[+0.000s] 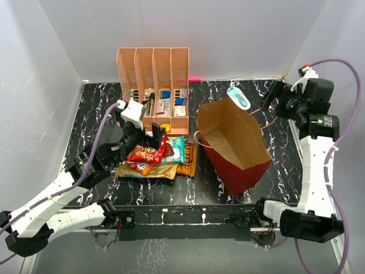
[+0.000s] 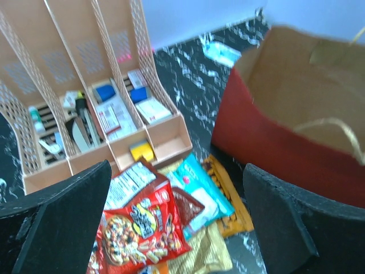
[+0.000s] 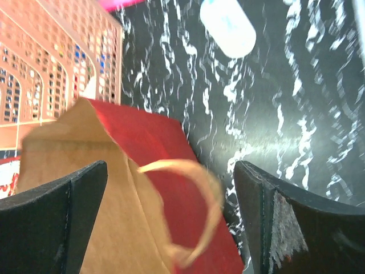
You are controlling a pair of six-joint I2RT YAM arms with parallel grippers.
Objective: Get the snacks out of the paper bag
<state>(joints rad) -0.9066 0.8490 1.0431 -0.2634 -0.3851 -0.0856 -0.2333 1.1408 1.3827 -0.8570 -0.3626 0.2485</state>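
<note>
Paper bag (image 1: 236, 142) was seen standing, mouth open, kraft lining shown. Snacks were piled at bag's 9 o'clock: red chip bag (image 1: 149, 153) uppermost, teal-white packet (image 1: 177, 148) and flat orange packet (image 1: 189, 161) at its 3 o'clock, mustard-gold chip bag (image 1: 146, 172) at its 6 o'clock. Left gripper (image 2: 177, 167) was held wide open over pile, nothing gripped. Right gripper (image 3: 170, 165) was spread wide over bag's 1 o'clock rim near loop handle (image 3: 188, 205), nothing gripped.

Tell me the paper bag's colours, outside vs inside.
The paper bag is dark red outside and brown kraft inside, clearest in the top external view.
</note>
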